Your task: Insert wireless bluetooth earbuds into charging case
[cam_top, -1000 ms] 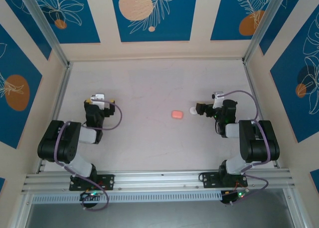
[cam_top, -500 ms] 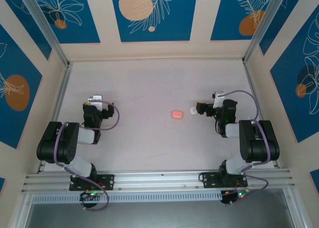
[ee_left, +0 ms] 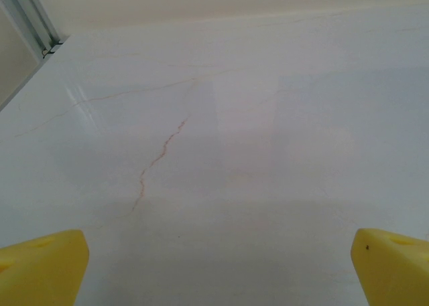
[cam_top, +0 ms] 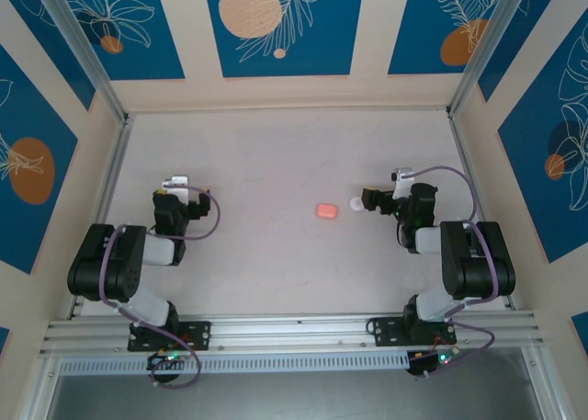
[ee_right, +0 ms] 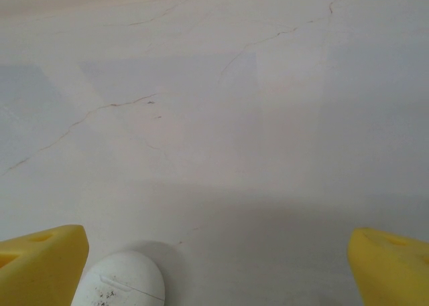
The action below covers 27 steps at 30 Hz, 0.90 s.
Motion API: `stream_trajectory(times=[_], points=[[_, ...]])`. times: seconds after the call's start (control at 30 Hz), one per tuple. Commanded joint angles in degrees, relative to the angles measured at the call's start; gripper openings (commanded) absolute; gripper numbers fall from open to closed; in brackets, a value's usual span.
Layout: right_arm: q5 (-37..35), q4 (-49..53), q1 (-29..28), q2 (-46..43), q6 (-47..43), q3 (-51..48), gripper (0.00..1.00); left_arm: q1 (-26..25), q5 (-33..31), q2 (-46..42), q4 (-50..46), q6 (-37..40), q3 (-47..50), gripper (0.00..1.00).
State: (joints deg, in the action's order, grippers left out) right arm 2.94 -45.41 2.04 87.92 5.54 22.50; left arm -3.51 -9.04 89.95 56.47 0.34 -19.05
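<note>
I hold the right end effector (cam_top: 367, 200) spread at the disc (cam_top: 356, 204) beside the case (cam_top: 326, 211), ready to grasp; the left end effector (cam_top: 176, 183), also spread, waits apart.

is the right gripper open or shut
Open. The right gripper has its yellow fingers far apart at the wrist view's edges; a white rounded object lies beside one, unclamped.
</note>
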Motion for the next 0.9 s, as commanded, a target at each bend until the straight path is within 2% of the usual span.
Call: stream_trajectory(times=[0.0, 0.2, 0.4, 0.87], points=[[-0.8, -0.7, -0.2, -0.6, -0.3, 1.4, 0.99, 0.1, -0.2, -0.7, 0.3, -0.8, -0.6, 1.0], [-1.1, -0.8, -0.4, -0.7, -0.4, 1.3, 0.99, 0.1, 0.2, -0.7, 0.6, -0.4, -0.4, 1.0], [-1.1, -0.8, -0.4, -0.7, -0.4, 1.3, 0.99, 0.1, 4.5, -0.7, -2.5, 1.2, -2.1, 1.0], [-1.1, -0.8, -0.4, -0.7, -0.4, 1.3, 0.99, 0.1, 4.5, -0.8, -2.5, 1.2, -2.0, 1.0]])
